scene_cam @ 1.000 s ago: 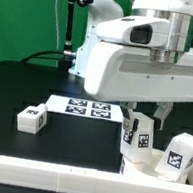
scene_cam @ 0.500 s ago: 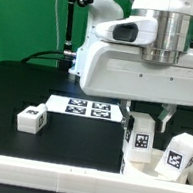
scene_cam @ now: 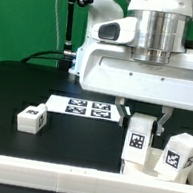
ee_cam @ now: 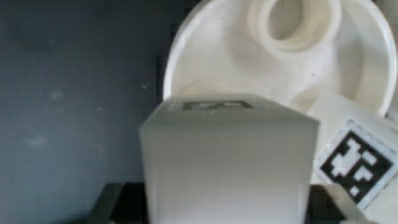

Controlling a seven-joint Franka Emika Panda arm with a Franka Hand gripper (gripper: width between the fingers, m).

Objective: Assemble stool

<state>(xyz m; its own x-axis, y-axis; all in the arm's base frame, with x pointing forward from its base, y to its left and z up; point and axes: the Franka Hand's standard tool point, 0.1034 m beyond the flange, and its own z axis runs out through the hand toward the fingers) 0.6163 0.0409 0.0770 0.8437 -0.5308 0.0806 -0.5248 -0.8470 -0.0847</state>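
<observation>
On the black tabletop (scene_cam: 10, 86), a loose leg (scene_cam: 30, 119) lies to the exterior view's left of the marker board (scene_cam: 83, 108) and nearer the camera. To the marker board's right in that view, the tool (scene_cam: 144, 119) is clenched on the held leg (scene_cam: 136, 143). That leg stands upright, long axis vertical, its tag facing the camera. It is directly over the round seat (scene_cam: 145, 171); whether they touch cannot be told. Farther right of the marker board, a tilted leg (scene_cam: 180, 156) leans at the seat. The wrist view shows an oval opening (ee_cam: 294, 25) in the seat beyond the held leg. A white bar (scene_cam: 42, 174) runs in front of the marker board, and a green backdrop (scene_cam: 27, 13) stands behind it.
</observation>
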